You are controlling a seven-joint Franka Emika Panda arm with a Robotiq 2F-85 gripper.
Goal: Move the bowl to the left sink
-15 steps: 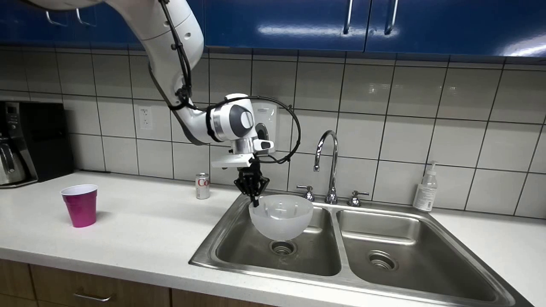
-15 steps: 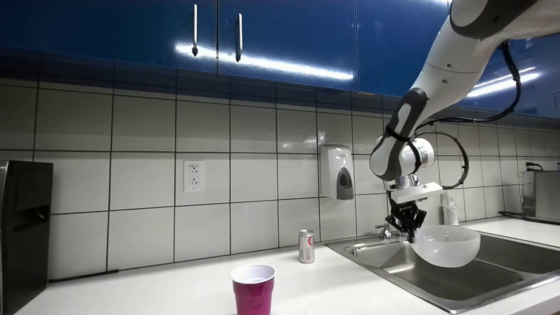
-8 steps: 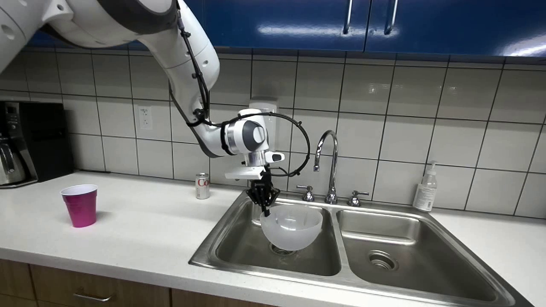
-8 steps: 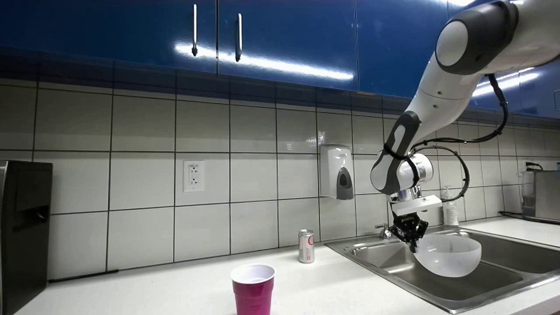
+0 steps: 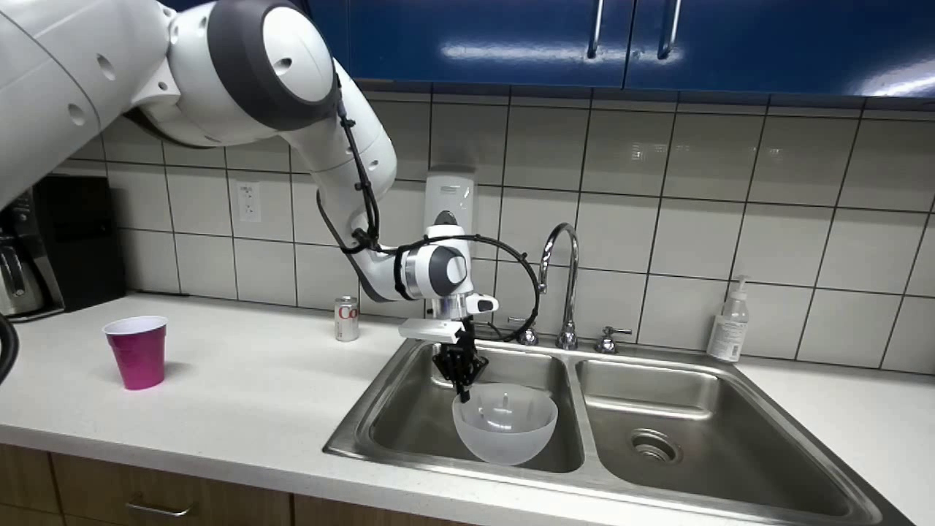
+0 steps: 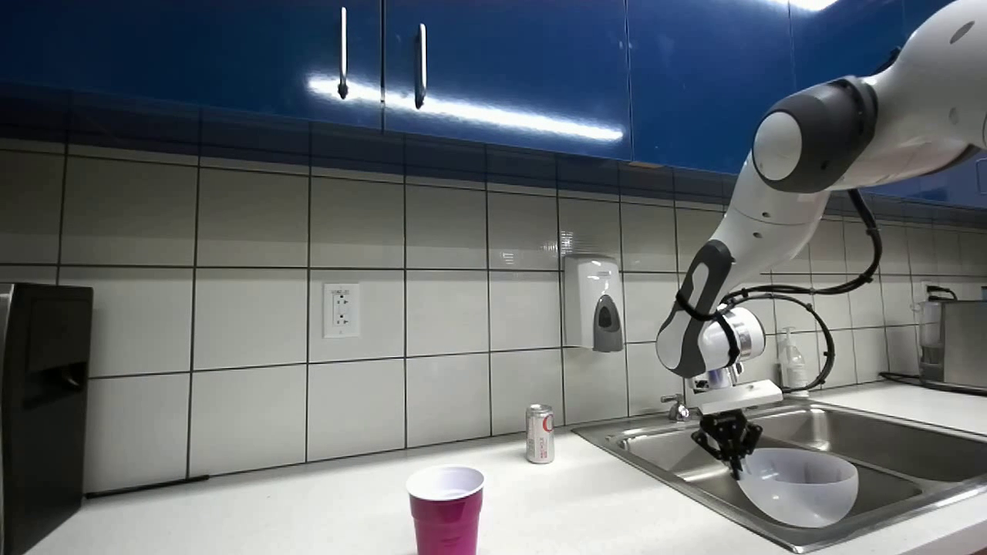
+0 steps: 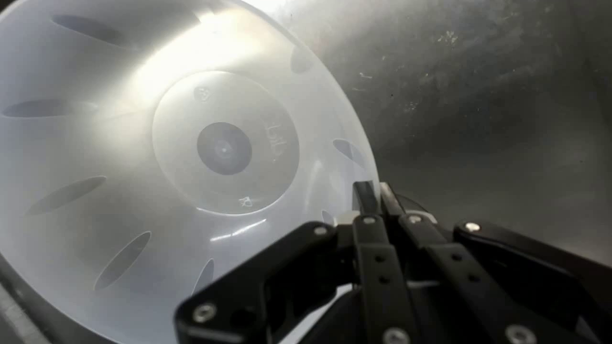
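White counter (image 5: 241,394) runs below a tiled wall (image 5: 621,161). Reading left to right in an exterior view, with the bowl (image 5: 505,437) as the clock's centre, a pink cup (image 5: 139,358) stands at nine o'clock and a soda can (image 5: 346,319) at ten. Nearer, also toward ten, the gripper (image 5: 463,397) is clenched on the bowl's rim, one finger inside and one outside in the wrist view. The bowl, mouth up, is in or just over the left sink (image 5: 413,420); whether its base touches the floor I cannot tell. I judge it light, thin, somewhat springy plastic: unlikely to crack, but smooth enough to slip or swivel about a one-sided pinch. Its rim is the best place to hold, letting go only once the base bears fully. Farther right, the faucet (image 5: 570,307) rises at one o'clock, a neighbouring basin (image 5: 730,467) lies at three, and a soap bottle (image 5: 729,329) stands at two.
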